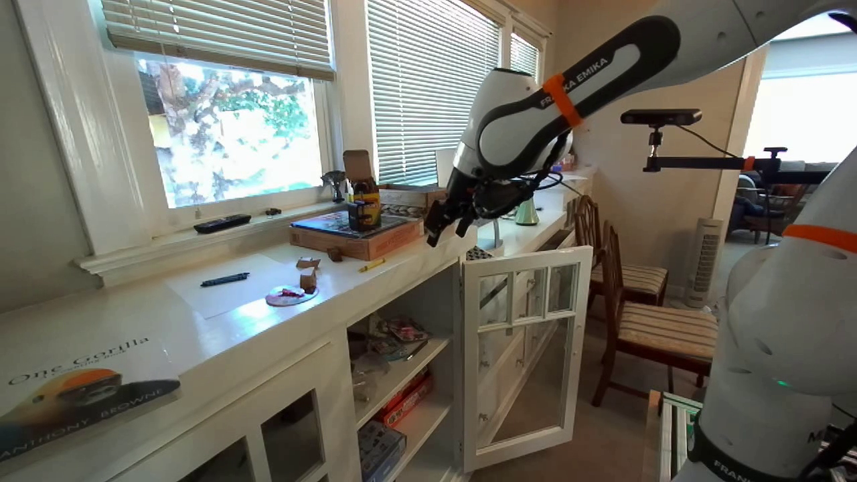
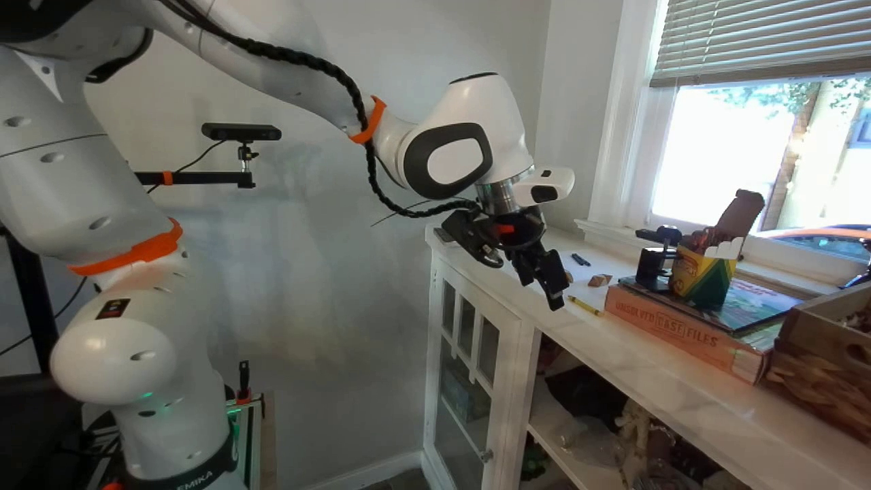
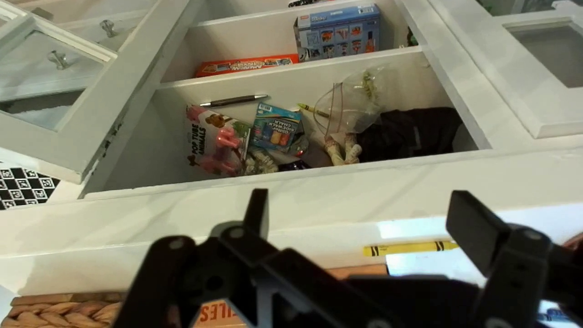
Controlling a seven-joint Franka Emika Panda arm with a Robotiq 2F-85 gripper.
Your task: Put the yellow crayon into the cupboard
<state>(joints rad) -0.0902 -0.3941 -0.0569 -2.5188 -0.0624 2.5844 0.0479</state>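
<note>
The yellow crayon point(image 1: 372, 265) lies on the white countertop beside an orange-brown box; it also shows in an exterior view point(image 2: 584, 305) and in the wrist view point(image 3: 405, 248). My gripper point(image 1: 448, 233) is open and empty, above the counter's front edge near the crayon and apart from it. In the wrist view my fingers point(image 3: 360, 205) are wide apart; the right finger covers the crayon's tip. The white cupboard point(image 1: 435, 301) is under the counter, its glass-pane door point(image 1: 470, 375) swung open. Its shelves hold a chalk pack point(image 3: 276, 126), a pen point(image 3: 233, 100) and a yellow-green crayon-like stick point(image 3: 313, 110).
The orange-brown box point(image 2: 674, 333) carries a crayon box point(image 2: 704, 275) and a black holder. A wooden tray point(image 2: 816, 347) stands beside it. A black marker point(image 1: 225, 280), a small round plate point(image 1: 284, 296) and a book point(image 1: 87, 395) lie along the counter. Chairs point(image 1: 659, 328) stand beyond the open door.
</note>
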